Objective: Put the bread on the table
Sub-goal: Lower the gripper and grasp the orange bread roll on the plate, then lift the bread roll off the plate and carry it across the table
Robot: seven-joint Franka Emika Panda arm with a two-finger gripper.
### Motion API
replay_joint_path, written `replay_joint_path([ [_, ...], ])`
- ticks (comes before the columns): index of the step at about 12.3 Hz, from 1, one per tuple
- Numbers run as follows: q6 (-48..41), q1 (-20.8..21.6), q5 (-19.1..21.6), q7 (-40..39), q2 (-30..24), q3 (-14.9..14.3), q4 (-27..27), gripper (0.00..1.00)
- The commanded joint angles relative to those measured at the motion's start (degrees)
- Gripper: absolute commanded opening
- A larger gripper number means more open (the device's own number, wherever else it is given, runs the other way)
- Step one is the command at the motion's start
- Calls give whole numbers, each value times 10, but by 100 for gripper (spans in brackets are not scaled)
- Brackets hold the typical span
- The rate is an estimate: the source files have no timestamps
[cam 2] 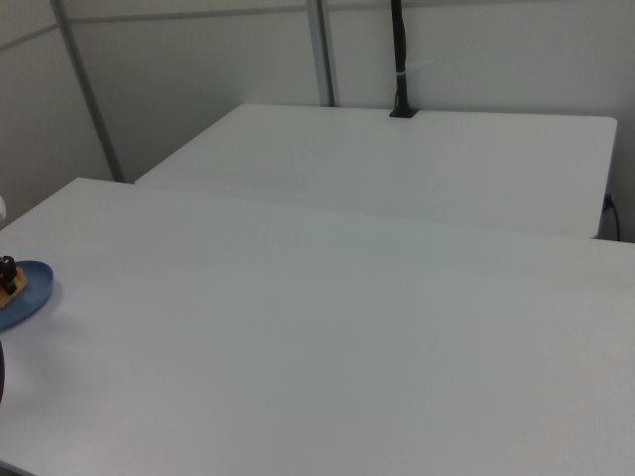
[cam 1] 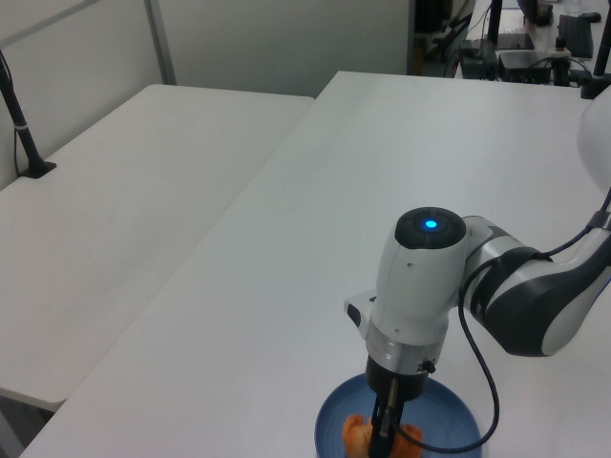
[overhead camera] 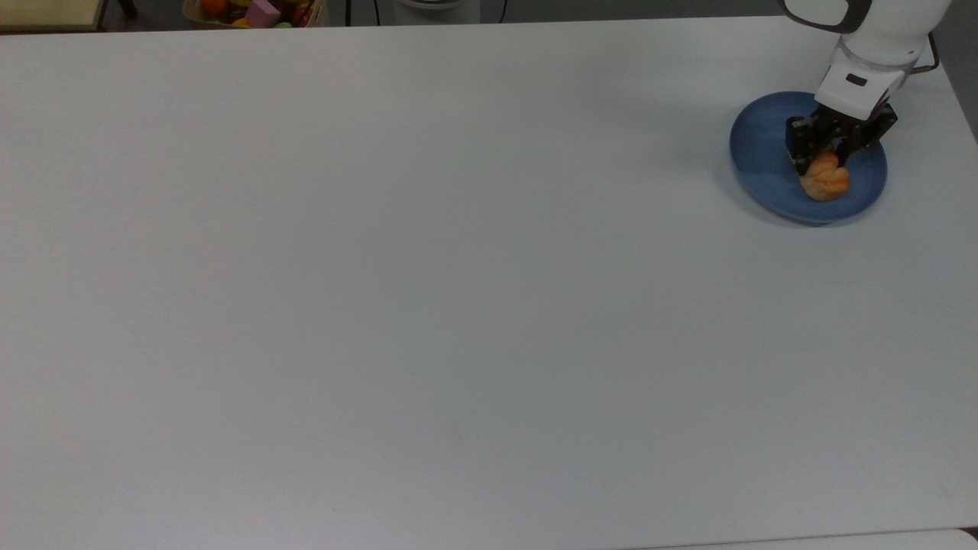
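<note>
Near the top view's upper right corner, a round blue plate [overhead camera: 764, 164] rests on the white desk [overhead camera: 428, 290], close to the desk's far and right edges as the top view shows them. On this plate lies the bread [overhead camera: 825, 177], a small golden-orange roll, placed toward the right half of the plate in the top view. Above it stands the gripper [overhead camera: 824, 159], carried on a white wrist that descends almost vertically; its black fingers [overhead camera: 797, 150] are drawn narrow and press against opposite sides of the roll's upper end, so the bread is held between them while its lower end protrudes onto the plate.

Left view: the wrist housing, bearing a lit blue indicator [cam 1: 431, 225], hangs directly over the plate [cam 1: 456, 412]; the gripper [cam 1: 382, 441] reaches down into the bread [cam 1: 355, 434] at the frame's lower edge. A dark cable loops from the wrist to the grey forearm.

Right view: the plate [cam 2: 32, 294] and bread [cam 2: 14, 287] lie at the far left edge, with a second white table [cam 2: 417, 159] behind the desk [cam 2: 327, 347].

A box of colourful toys [overhead camera: 256, 11] sits beyond the desk's far edge in the top view.
</note>
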Motion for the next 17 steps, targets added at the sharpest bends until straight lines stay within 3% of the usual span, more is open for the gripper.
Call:
replay_joint_path([
  [1, -3, 4, -15, 7, -23, -8, 4, 0],
  [3, -4, -7, -14, 0, -60, -7, -16, 0],
  [5, -68, -41, -7, -30, -129, -3, -34, 0],
  [9, -177, -196, 79, -210, -270, 3, -73, 0],
  [10, -198, -218, 87, -241, -290, -5, -78, 0],
  [11, -246, -243, 97, -295, -310, -31, -81, 0],
  [13, -282, -248, 146, -430, -330, -168, -82, 0],
  [15, -284, -248, 176, -536, -332, -283, -93, 0],
  [16, -277, -253, 176, -580, -333, -336, -113, 0],
  [17, -274, -264, 176, -612, -332, -366, -127, 0],
])
